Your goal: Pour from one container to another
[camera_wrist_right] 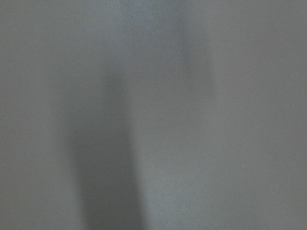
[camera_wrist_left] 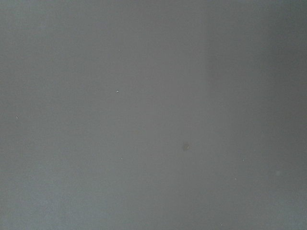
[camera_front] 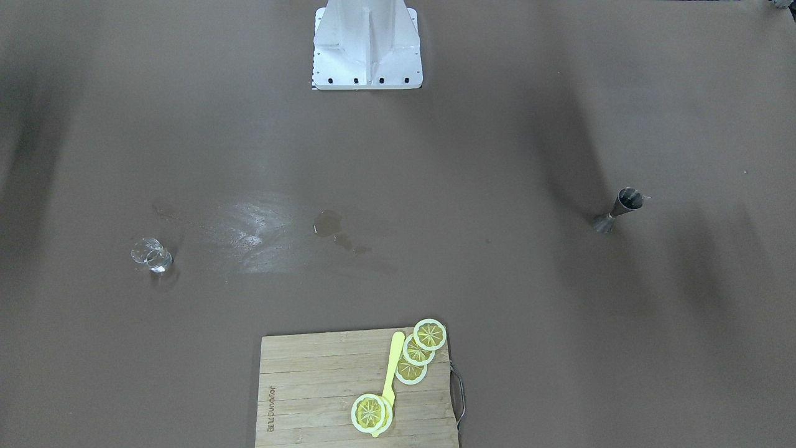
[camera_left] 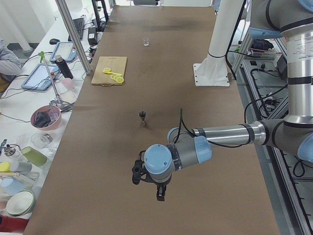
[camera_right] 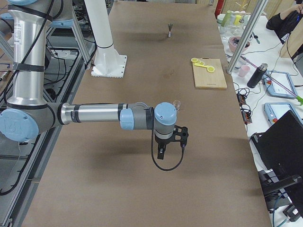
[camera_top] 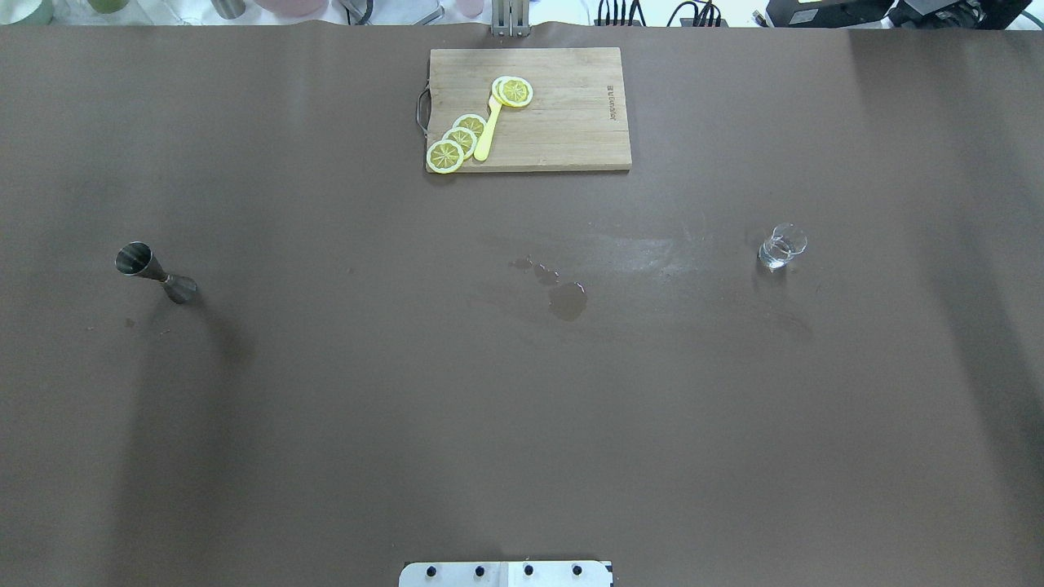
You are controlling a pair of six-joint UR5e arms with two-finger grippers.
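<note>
Facing the robot, the counter (camera_front: 497,155) carried a metal measuring cup (camera_front: 619,210) upright at 3 o'clock and a small clear glass (camera_front: 152,254) at 9 o'clock, the two well apart. A puddle (camera_front: 328,223) lay near the middle between them. A cutting board (camera_front: 311,398) with lemon slices (camera_front: 418,350) sat at 6 o'clock. No arm showed.

From overhead the sides swapped: measuring cup at 9 o'clock, glass at 3 o'clock, cutting board at 12 o'clock. Neither hand was in view.

From the left end, the left hand (camera_left: 160,195) hung above bare counter on the camera's side of the measuring cup, touching nothing. I could not tell whether it was open or closed.

From the right end, the right hand (camera_right: 161,152) hovered near the glass, apart from it. Its grip could not be told either.

Both wrist cameras showed only bare counter.

The likely troubles: the narrow-waisted measuring cup would probably tip under an off-centre grip, liquid might slosh on the long carry, a stream could miss the glass's small mouth, and the glass might skid if set on the wet patch.
</note>
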